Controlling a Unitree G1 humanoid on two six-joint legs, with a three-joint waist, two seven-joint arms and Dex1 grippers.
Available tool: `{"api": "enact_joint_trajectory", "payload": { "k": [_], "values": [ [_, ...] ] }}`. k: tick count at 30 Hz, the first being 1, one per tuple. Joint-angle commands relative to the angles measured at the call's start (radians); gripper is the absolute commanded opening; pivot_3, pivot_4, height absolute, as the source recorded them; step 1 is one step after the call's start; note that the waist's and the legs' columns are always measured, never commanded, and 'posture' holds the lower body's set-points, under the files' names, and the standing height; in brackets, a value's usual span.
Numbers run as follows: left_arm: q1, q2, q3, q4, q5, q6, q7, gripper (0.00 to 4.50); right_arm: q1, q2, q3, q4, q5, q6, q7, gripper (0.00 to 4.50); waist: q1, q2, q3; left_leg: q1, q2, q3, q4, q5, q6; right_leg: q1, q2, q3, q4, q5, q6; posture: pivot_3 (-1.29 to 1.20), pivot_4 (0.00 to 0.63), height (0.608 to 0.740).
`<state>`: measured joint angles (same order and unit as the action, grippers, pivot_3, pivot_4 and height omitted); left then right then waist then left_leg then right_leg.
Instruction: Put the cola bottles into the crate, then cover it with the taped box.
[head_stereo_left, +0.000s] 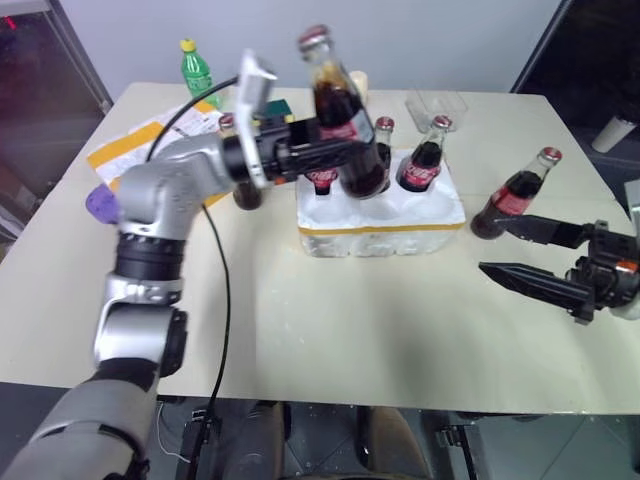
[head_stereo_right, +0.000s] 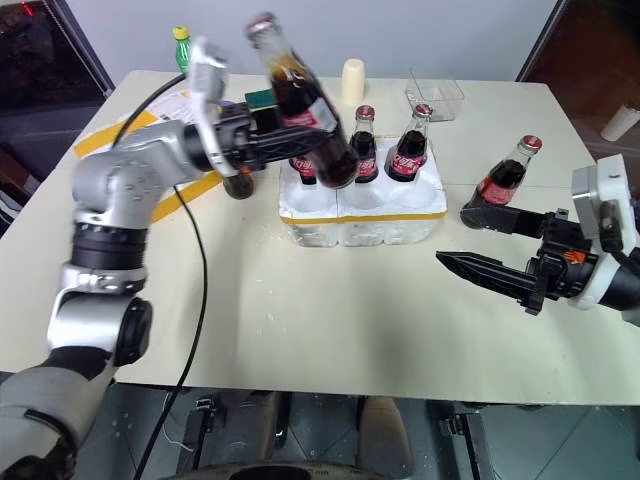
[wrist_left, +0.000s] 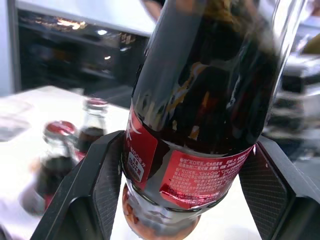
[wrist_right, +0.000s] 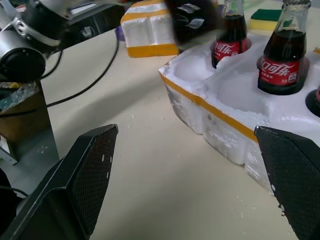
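My left gripper (head_stereo_left: 345, 155) is shut on a cola bottle (head_stereo_left: 338, 110) and holds it tilted in the air over the left end of the crate (head_stereo_left: 380, 228), a low white foam tray with a thin yellow band. Three cola bottles (head_stereo_left: 425, 160) stand in its far wells. Another cola bottle (head_stereo_left: 518, 192) stands on the table right of the crate, just beyond my open right gripper (head_stereo_left: 490, 245). One more bottle (head_stereo_left: 246, 192) stands left of the crate, partly behind my left arm. The taped box (wrist_right: 150, 27) lies further left.
A green plastic bottle (head_stereo_left: 196, 68) stands at the far left corner of the table (head_stereo_left: 350, 330). A clear plastic container (head_stereo_left: 437, 103), a cream cylinder (head_stereo_right: 352, 80) and a green sponge (wrist_right: 267, 14) lie behind the crate. A purple object (head_stereo_left: 97, 203) sits near the left edge.
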<state>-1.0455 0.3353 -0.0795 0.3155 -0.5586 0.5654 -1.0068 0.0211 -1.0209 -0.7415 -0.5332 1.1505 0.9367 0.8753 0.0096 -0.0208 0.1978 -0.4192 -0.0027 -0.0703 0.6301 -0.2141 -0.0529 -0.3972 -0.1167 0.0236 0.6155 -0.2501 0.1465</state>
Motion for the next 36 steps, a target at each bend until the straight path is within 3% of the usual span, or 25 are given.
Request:
{"api": "enact_joint_trajectory", "payload": {
  "k": [1, 8, 16, 19, 20, 22, 24, 29, 33, 36],
  "values": [
    [-0.044, -0.048, -0.042, 0.089, 0.103, -0.168, -0.031, 2.77, 0.02, 0.014, -0.063, -0.04, 0.034, -0.006, -0.028, 4.5, -0.002, 0.0, 0.0, -0.001, 0.0, 0.0, -0.001, 0.0, 0.0, -0.002, 0.0, 0.0, 0.0, 0.0, 0.0, 0.0, 0.15, 0.739],
    [-0.05, -0.091, -0.094, 0.21, 0.224, -0.287, -0.073, 2.77, 0.078, 0.027, -0.096, -0.058, 0.036, -0.011, -0.063, 4.5, 0.0, 0.0, 0.0, -0.007, 0.0, 0.0, 0.0, 0.0, 0.001, -0.011, 0.0, 0.0, 0.007, 0.0, 0.001, 0.0, 0.15, 0.739],
    [-0.032, -0.165, -0.153, 0.332, 0.38, -0.348, 0.024, 2.77, 0.071, 0.022, -0.045, -0.056, -0.001, -0.047, -0.083, 4.5, 0.0, 0.0, 0.0, -0.007, 0.0, 0.0, 0.003, 0.0, 0.0, -0.008, 0.0, 0.0, 0.007, 0.0, 0.001, 0.0, 0.15, 0.739],
    [-0.031, -0.182, -0.141, 0.349, 0.397, -0.338, 0.051, 4.23, 0.054, 0.002, 0.023, -0.054, -0.097, -0.099, -0.081, 4.5, 0.002, 0.001, 0.0, -0.006, 0.0, -0.001, 0.002, 0.0, 0.0, -0.008, 0.0, 0.0, 0.007, 0.0, 0.002, 0.0, 0.15, 0.739],
    [-0.027, -0.181, -0.137, 0.341, 0.398, -0.336, 0.051, 4.47, 0.042, -0.001, 0.045, -0.049, -0.122, -0.114, -0.084, 4.5, 0.002, 0.001, 0.0, -0.006, 0.0, -0.001, 0.003, 0.0, 0.0, -0.008, 0.0, 0.0, 0.008, 0.0, 0.002, 0.0, 0.15, 0.739],
    [-0.017, -0.175, -0.132, 0.318, 0.399, -0.328, 0.054, 4.47, 0.015, 0.001, 0.07, -0.035, -0.141, -0.127, -0.089, 4.5, 0.002, 0.001, 0.0, -0.006, 0.0, -0.001, 0.003, 0.0, 0.0, -0.008, 0.0, 0.0, 0.008, 0.0, 0.002, 0.0, 0.15, 0.739],
    [0.016, -0.136, -0.095, 0.217, 0.37, -0.278, 0.059, 4.47, -0.046, 0.005, 0.112, -0.012, -0.16, -0.143, -0.111, 4.5, -0.002, 0.001, 0.0, -0.006, 0.0, -0.001, 0.003, 0.0, 0.0, -0.008, 0.0, 0.0, 0.008, 0.0, 0.002, 0.0, 0.15, 0.739],
    [0.175, 0.021, 0.049, -0.232, 0.211, -0.04, 0.071, 4.47, -0.11, 0.017, 0.174, 0.007, -0.188, -0.154, -0.115, 4.5, -0.024, 0.001, 0.0, -0.006, 0.0, -0.002, 0.001, 0.0, 0.0, -0.011, 0.0, 0.0, 0.014, 0.0, 0.002, 0.0, 0.15, 0.739],
    [0.315, 0.124, 0.207, -0.527, 0.16, 0.135, 0.235, 4.47, -0.123, 0.027, 0.205, 0.018, -0.199, -0.159, -0.109, 4.5, -0.022, 0.002, 0.0, -0.005, 0.0, -0.003, 0.001, 0.0, 0.0, -0.011, 0.001, 0.0, 0.015, -0.001, 0.001, 0.0, 0.15, 0.739],
    [0.381, 0.145, 0.272, -0.628, 0.165, 0.217, 0.359, 4.47, -0.133, 0.031, 0.217, 0.027, -0.202, -0.161, -0.104, 4.5, -0.015, 0.002, 0.0, -0.003, 0.0, -0.003, 0.003, 0.0, 0.0, -0.006, 0.0, 0.0, 0.014, -0.001, 0.002, 0.0, 0.15, 0.739]
  ]
}}
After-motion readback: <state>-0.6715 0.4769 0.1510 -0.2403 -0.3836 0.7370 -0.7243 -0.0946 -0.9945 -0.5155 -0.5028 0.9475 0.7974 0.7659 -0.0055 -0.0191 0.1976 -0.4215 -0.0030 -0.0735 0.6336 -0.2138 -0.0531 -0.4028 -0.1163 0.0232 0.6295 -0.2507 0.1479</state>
